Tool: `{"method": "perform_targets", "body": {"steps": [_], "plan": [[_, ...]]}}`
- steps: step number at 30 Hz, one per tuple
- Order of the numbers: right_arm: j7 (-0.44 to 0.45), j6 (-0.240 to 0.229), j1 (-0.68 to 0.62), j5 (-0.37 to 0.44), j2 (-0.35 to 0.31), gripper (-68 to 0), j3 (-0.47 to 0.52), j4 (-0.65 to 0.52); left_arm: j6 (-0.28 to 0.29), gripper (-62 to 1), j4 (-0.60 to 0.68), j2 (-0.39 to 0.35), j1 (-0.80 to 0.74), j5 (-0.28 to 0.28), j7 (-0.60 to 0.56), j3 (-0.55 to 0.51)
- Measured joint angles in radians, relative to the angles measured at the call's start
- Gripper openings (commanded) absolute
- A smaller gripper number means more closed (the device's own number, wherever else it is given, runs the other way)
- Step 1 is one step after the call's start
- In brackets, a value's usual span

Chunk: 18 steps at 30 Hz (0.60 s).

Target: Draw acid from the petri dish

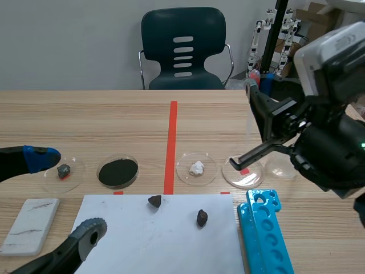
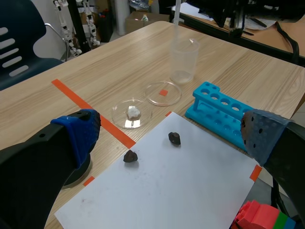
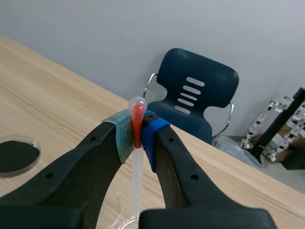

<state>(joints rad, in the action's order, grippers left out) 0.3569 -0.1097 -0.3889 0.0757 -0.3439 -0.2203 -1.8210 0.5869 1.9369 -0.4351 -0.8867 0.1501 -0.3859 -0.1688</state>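
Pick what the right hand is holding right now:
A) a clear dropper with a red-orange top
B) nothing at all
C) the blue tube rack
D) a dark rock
A: in the right wrist view the right hand is shut on a clear dropper, whose red-orange top is pinched between the two fingers.

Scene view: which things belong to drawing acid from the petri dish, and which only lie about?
For the job: dropper, held in the right gripper; clear petri dish below its tip.

Lying about: black-powder dish; dish with white lump; two dark stones; blue rack; beaker; white sheet.
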Motion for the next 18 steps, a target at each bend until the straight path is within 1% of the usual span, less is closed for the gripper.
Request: {"method": "perform_targets", "body": {"steps": [3,5,8,13,15,18], "plan": [[0.0,0.042,0.051,0.017,0.0,-63.7,-0.047,0.058,0.0,1.1,0.0,0.0,0.0,0.0,0.0,0.0],[0.002,0.061,0.082,0.023,0.0,-63.7,-0.075,0.098,0.0,1.1,0.0,0.0,0.0,0.0,0.0,0.0],[0.028,0.093,0.122,0.06,0.0,-63.7,-0.104,0.169,0.0,1.1,0.0,0.0,0.0,0.0,0.0,0.0],[0.073,0.092,0.17,0.135,0.0,-63.7,-0.11,0.298,0.0,1.1,0.0,0.0,0.0,0.0,0.0,0.0],[0.095,0.096,0.184,0.152,0.0,-63.8,-0.119,0.345,0.0,1.0,0.0,0.0,0.0,0.0,0.0,0.0],[0.122,0.095,0.206,0.154,0.0,-63.8,-0.143,0.401,0.0,1.1,0.0,0.0,0.0,0.0,0.0,0.0]]}}
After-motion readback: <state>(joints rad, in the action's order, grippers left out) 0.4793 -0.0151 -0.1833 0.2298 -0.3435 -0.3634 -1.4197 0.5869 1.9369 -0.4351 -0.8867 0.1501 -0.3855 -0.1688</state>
